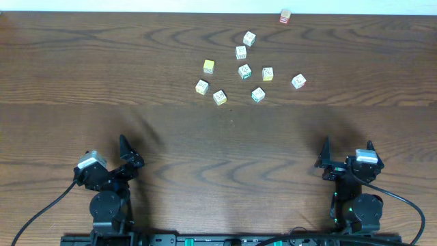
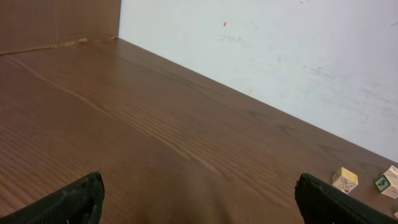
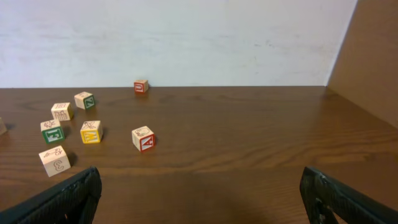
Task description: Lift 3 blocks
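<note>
Several small whitish blocks with coloured marks lie scattered at the far middle of the table, among them one (image 1: 244, 71) in the centre, one (image 1: 298, 81) at the right and one (image 1: 202, 87) at the left. The right wrist view shows a red-marked block (image 3: 143, 138), a green-marked block (image 3: 53, 131) and a pale block (image 3: 55, 160). Two blocks (image 2: 344, 180) peek in at the left wrist view's right edge. My left gripper (image 1: 130, 152) (image 2: 199, 199) and right gripper (image 1: 348, 147) (image 3: 199, 193) stand open near the front edge, far from the blocks, holding nothing.
A yellow cube (image 1: 209, 66) lies in the cluster and a reddish-brown cube (image 1: 285, 16) (image 3: 141, 86) sits apart by the back wall. A wide stretch of bare wooden table (image 1: 225, 150) separates the grippers from the cubes. A brown panel (image 3: 367, 56) rises at the right.
</note>
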Tool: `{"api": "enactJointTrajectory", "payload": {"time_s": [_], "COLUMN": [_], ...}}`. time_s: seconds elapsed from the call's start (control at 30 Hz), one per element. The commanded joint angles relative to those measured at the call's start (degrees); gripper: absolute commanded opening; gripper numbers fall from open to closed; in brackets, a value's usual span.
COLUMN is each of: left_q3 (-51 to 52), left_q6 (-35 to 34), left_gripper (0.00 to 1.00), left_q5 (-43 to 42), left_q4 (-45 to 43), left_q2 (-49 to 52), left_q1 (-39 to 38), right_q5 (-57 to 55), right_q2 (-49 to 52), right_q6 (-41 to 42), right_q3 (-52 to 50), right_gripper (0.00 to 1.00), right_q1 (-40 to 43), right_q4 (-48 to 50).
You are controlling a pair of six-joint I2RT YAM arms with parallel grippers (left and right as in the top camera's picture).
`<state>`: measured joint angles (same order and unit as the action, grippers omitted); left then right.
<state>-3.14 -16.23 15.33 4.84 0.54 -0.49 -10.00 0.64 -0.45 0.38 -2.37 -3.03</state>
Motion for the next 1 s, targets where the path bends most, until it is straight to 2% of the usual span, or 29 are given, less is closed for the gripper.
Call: {"api": "enactJointTrajectory", "payload": {"time_s": [0.0,0.4,0.6,0.8,0.83,0.97], "left_q3": [1.7,1.7,1.7,1.7,1.7,1.7], "left_q6": [1.0,1.0,1.0,1.0,1.0,1.0], "left_gripper": [0.98,0.98,0.98,0.98,0.98,0.98], "left_q5": [0.2,0.1,0.1,0.2,0.2,0.1], "left_q4": [0.5,0.5,0.5,0.5,0.5,0.5], "left_q2": [-0.3,-0.3,-0.3,-0.3,-0.3,-0.3], "left_q1": [0.1,0.1,0.1,0.1,0.1,0.1], "right_q5": [0.4,0.4,6.7,7.4,10.1,13.5], "right_q2": [-0.3,-0.3,0.0,0.0,0.0,0.0], "right_q6": [0.0,0.0,7.1,9.1,12.0,12.0], "right_q3": [-0.1,-0.1,-0.1,0.0,0.0,0.2], "right_gripper": [0.99,0.99,0.99,0.99,0.99,0.99], "right_q1": [0.5,0.5,0.5,0.5,0.5,0.5], "right_q4": [-0.4,-0.4,-0.6,1.0,0.7,0.9]}}
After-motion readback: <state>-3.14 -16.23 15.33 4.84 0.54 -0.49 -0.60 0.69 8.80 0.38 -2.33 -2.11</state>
